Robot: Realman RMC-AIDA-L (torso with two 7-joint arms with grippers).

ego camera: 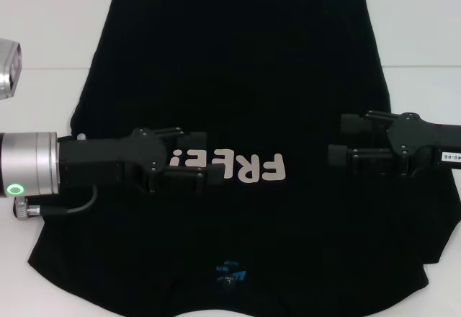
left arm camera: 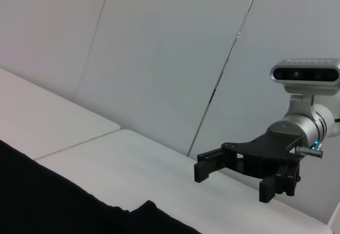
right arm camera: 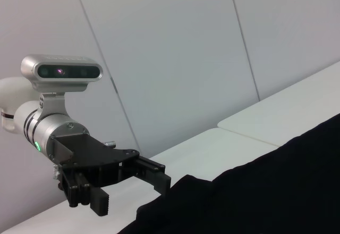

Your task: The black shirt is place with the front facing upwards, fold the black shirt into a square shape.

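Note:
The black shirt lies spread flat on the white table, front up. Its pale "FREE!" lettering sits mid-cloth, and the small blue neck label is at the near edge. My left gripper hovers open over the left end of the lettering, nothing between its fingers. My right gripper hovers open over the shirt's right side, also empty. The left wrist view shows the right gripper open above the table. The right wrist view shows the left gripper open beside the shirt's edge.
The white table shows bare strips to the left, right and far side of the shirt. A seam runs across the tabletop. Pale wall panels stand behind the table.

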